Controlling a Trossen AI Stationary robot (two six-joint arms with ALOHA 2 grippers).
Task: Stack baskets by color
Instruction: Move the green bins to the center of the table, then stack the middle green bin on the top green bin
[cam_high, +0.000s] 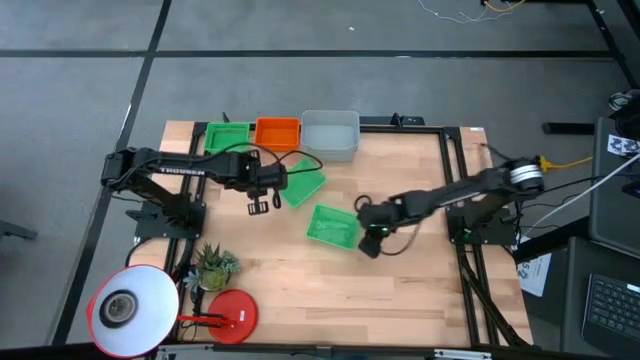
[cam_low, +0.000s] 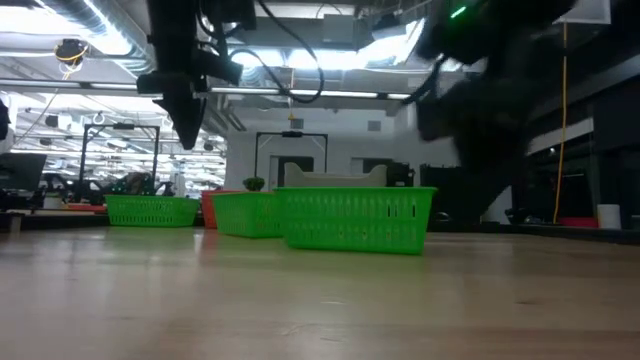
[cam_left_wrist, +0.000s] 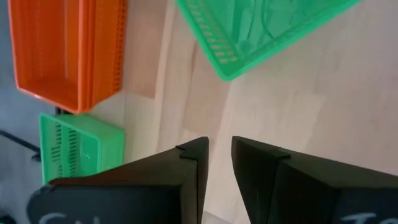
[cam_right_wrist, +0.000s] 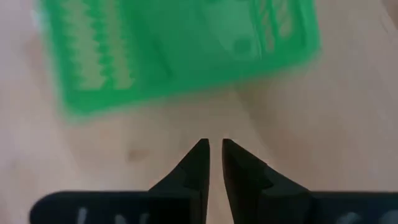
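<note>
surface: light wooden table, grey floor around, a workshop room behind | hidden: orange basket mostly covered in low view | baskets: green basket lies mid-table, tilted; another green basket diagonal | my left gripper and my right gripper hold nothing, fingers nearly together with a narrow gap.

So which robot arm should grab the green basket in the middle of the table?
Probably the right. The right gripper hangs just beside that green basket, holding nothing, its narrowly parted fingers pointing toward it. The left gripper is nearer the other tilted green basket, so it suits that one better.
</note>
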